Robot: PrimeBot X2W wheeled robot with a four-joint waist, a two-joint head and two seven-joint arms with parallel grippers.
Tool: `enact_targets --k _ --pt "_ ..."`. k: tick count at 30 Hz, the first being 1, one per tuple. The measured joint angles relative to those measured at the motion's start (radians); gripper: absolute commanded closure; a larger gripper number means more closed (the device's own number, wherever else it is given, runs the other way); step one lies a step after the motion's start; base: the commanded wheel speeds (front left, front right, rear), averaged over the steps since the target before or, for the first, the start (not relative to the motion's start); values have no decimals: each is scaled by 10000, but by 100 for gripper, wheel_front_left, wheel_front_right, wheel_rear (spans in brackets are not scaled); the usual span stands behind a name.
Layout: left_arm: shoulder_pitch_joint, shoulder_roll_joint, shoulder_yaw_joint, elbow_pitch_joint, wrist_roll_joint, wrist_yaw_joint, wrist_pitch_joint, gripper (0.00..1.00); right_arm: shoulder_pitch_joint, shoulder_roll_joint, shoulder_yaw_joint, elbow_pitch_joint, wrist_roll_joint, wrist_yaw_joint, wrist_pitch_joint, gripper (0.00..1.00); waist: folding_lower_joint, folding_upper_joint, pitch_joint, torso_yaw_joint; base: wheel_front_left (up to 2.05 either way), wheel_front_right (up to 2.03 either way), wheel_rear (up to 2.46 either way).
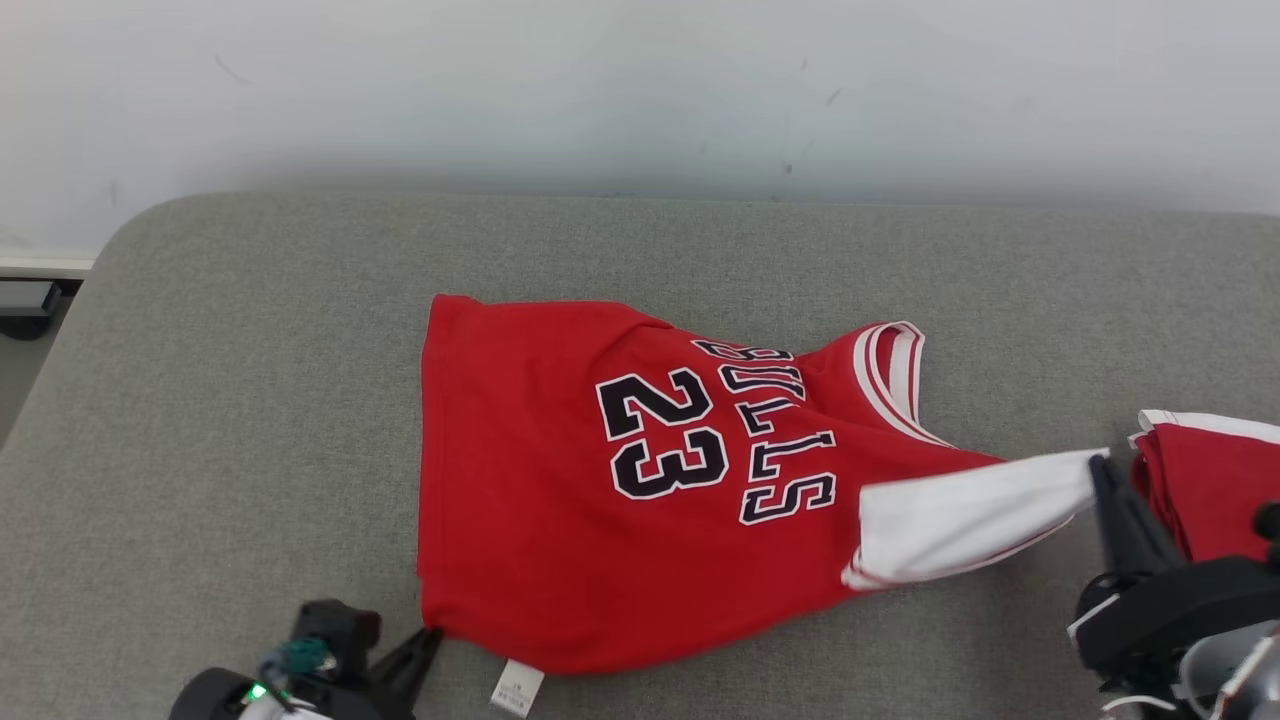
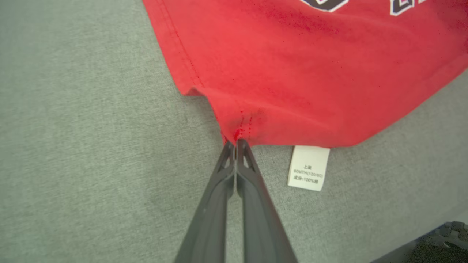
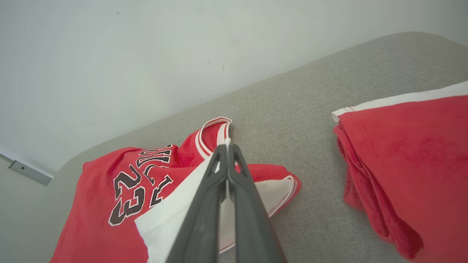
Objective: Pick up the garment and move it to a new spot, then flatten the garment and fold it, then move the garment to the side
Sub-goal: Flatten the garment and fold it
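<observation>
The garment (image 1: pixel 560 500) is a red jersey with a black "23" and a white sleeve, spread on the grey cushion (image 1: pixel 230 400). My left gripper (image 1: pixel 432 634) is at its near left hem corner, shut on the red fabric; in the left wrist view the closed tips (image 2: pixel 237 143) pinch the hem seam (image 2: pixel 245 126). My right gripper (image 1: pixel 1098 462) is shut on the end of the white sleeve (image 1: pixel 965 515), which is pulled out to the right; in the right wrist view the closed fingers (image 3: pixel 227 146) pinch the white cloth (image 3: pixel 164 223).
A second folded red garment with white trim (image 1: pixel 1215 485) (image 3: pixel 409 160) lies at the cushion's right edge, close to my right gripper. A white care label (image 2: pixel 309 168) sticks out from the hem. A pale wall (image 1: pixel 640 90) stands behind the cushion.
</observation>
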Motion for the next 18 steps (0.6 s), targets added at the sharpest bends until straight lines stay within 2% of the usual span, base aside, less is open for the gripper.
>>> enact_targets --k 8,12,14,15,18 --pt "1000 420 1680 -2088 -1574 272 -1043 100 6 67 -1250 -1839 1225 10 -447 100 0 0 140 -10 0 0 0" --pt "1782 343 1877 -3243 -2326 219 -1168 100 247 67 -1390 -2623 1732 186 -324 100 -1 -1 266 -39 0 0 0" --pt "1872 299 1918 -3381 -2577 138 -1137 100 230 52 -984 -2449 1789 240 -27 100 -2 0 367 -60 0 0 0" --pt "1721 150 1925 -3329 -2844 75 -918 100 -50 50 -257 -1850 1833 403 399 100 -3 0 506 -88 0 0 0" --pt "464 -173 2027 -2543 -2976 73 -428 100 -2010 -171 779 -197 1601 500 917 100 -2 0 775 -151 0 0 0"
